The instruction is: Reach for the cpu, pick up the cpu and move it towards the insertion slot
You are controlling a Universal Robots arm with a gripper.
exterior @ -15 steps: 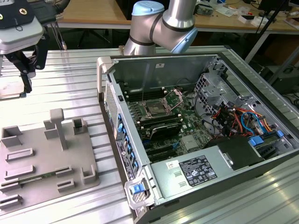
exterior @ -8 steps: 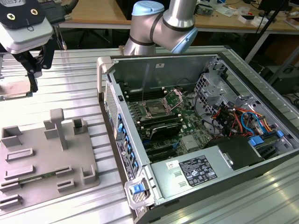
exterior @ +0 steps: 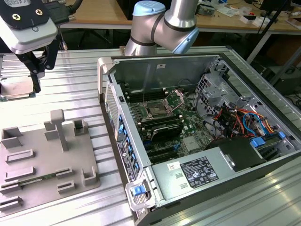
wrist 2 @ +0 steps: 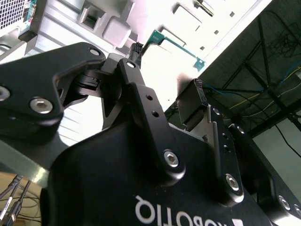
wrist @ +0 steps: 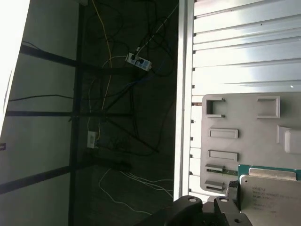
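The open computer case [exterior: 160,70] was the biggest thing in the exterior view, lying on its side on the ribbed metal table [exterior: 75,89]. Behind it the arm [exterior: 174,23] bent at its joint and reached across to the exterior view's left. It carried the gripper [exterior: 37,80] pointed down at the table, well apart from the case. The grey fixture plate [exterior: 47,160] lay near it on the same side.

Inside the case I could see the insertion slot [exterior: 155,110], a shiny frame on the green board. The cpu [exterior: 16,88] was far from it, flat with its metal top up at the exterior view's left edge, and the gripper's tip was just beside it.

The first wrist view showed me the cpu [wrist: 270,200] close, green rim and all, right against the gripper [wrist: 221,207], with the fixture plate [wrist: 244,141] beyond. The second wrist view gave me the gripper's [wrist 2: 162,75] black body. The claw was pinching the chip.
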